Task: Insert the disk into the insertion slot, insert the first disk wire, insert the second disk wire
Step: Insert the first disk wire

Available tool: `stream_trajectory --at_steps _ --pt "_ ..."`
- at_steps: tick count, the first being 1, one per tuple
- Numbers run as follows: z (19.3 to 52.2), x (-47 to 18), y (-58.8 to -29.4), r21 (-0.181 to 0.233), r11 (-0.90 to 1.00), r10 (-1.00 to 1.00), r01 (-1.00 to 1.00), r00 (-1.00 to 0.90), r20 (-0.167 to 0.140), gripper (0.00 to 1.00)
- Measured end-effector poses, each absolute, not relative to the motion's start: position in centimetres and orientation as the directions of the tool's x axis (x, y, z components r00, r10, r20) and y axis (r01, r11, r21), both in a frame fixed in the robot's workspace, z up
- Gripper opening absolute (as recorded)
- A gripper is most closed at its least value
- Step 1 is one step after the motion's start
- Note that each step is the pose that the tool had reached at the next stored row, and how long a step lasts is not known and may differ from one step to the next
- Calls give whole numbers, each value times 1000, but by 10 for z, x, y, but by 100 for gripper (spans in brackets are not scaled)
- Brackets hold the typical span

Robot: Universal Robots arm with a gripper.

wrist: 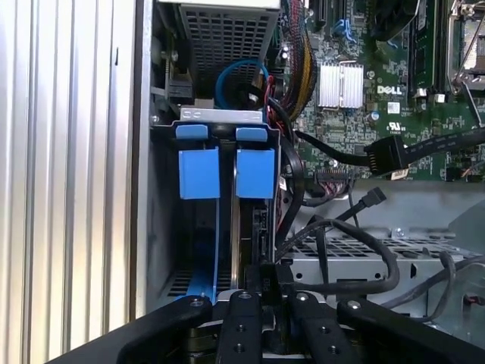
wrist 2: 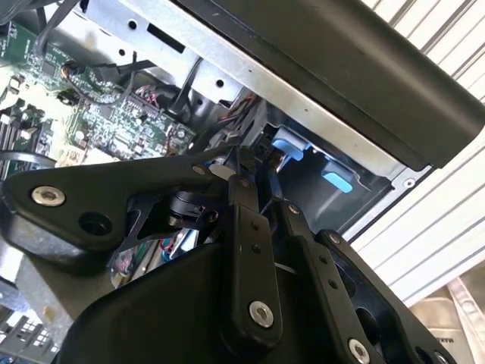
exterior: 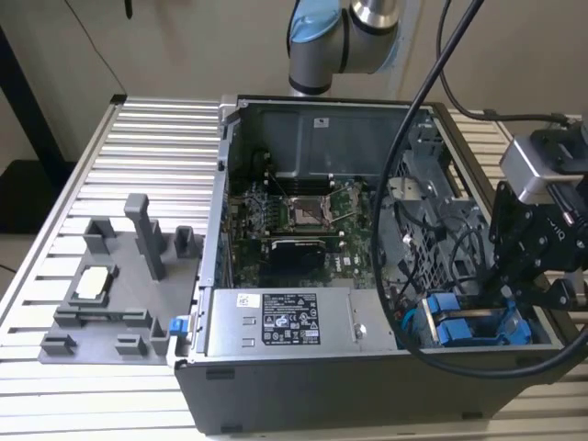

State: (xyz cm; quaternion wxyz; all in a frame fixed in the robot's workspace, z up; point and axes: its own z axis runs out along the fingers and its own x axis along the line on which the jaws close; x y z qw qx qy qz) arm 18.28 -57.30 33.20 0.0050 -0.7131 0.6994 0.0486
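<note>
Exterior view, ribbed metal table (exterior: 83, 138), beige wall (exterior: 184, 46), tool (exterior: 511, 299) closed above disk (exterior: 450, 331), grasp unclear.

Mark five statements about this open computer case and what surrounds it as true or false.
1. The gripper hangs over the corner of the computer case on the exterior view's right. True.
2. Two blue carrier tabs sit side by side in the drive bay. True.
3. A side panel covers the case. False: it is open, and the motherboard shows.
4. The grey fixture stands on the exterior view's right of the case. False: it stands on the left, on the slatted table.
5. The power-supply box lies on the fixture. False: it sits inside the case.
</note>
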Motion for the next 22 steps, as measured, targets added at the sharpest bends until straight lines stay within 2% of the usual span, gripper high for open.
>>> stream_trajectory --at_steps 5,6,9,22 --pt "331 183 -573 61 -22 -997 -998 17 -78 20" --pt "331 183 -573 61 -22 -997 -998 17 -77 27" --pt "334 183 -573 61 -22 -997 -998 17 -77 27" --pt "392 183 -573 61 -22 -997 -998 17 -76 27"
